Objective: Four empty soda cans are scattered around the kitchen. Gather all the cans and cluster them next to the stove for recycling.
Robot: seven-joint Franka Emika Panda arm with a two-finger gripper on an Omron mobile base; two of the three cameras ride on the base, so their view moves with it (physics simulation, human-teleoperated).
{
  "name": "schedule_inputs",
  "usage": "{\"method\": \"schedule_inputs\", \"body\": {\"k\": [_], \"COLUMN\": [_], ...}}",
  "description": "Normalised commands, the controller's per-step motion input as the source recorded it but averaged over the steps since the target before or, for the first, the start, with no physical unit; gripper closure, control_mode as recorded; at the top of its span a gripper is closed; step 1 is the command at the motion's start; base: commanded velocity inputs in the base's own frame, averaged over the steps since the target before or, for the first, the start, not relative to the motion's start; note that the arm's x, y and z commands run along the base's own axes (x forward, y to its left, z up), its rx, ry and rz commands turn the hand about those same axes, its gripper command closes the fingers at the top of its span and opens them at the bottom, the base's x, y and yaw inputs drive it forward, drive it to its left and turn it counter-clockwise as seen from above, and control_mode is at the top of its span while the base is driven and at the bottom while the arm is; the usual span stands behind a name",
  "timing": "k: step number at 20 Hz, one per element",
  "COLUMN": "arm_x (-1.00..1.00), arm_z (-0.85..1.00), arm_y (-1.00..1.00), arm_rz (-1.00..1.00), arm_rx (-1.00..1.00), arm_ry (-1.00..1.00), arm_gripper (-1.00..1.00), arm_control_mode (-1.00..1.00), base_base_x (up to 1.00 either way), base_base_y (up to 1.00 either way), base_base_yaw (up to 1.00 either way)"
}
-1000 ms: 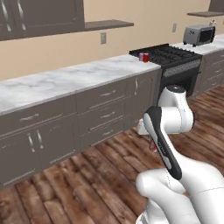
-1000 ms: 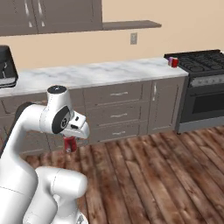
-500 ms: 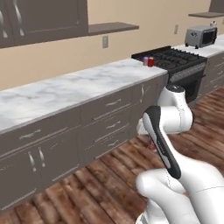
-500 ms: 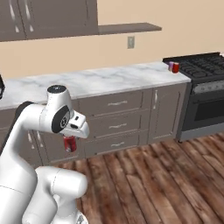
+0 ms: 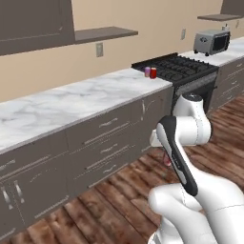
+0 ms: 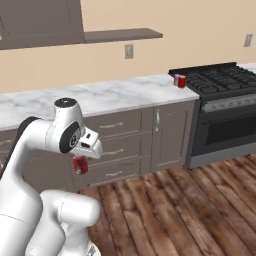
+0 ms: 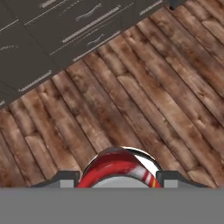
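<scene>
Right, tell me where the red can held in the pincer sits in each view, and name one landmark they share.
Left base view: held red can shows as a sliver at centre right, behind the arm's dark link.
Right base view: left of centre, under the white hand, before the drawers.
Hand view: bottom centre, between the fingertips, over the floor.
Shared landmark: the grey cabinet drawers.

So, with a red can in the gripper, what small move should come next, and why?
Probably keep driving toward the stove. The gripper holds a red soda can low over the wood floor, and two cans already stand on the marble counter beside the stove, some way off.
</scene>
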Motion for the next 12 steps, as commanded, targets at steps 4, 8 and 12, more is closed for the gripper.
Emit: {"method": "schedule_inputs", "body": {"k": [4, 8, 12], "arm_x": [0.0, 0.0, 0.0], "arm_z": [0.0, 0.0, 0.0], "arm_y": [0.0, 0.0, 0.0], "arm_rz": [0.0, 0.0, 0.0], "arm_rx": [0.0, 0.0, 0.0], "arm_ry": [0.0, 0.0, 0.0], "arm_gripper": [1.0, 1.0, 1.0], "arm_control_mode": [1.0, 1.0, 1.0], "base_base_x": [0.73, 0.94, 1.0], "base_base_y": [-0.2, -0.34, -0.53], "base_base_yaw": [-0.06, 0.0, 0.09]}}
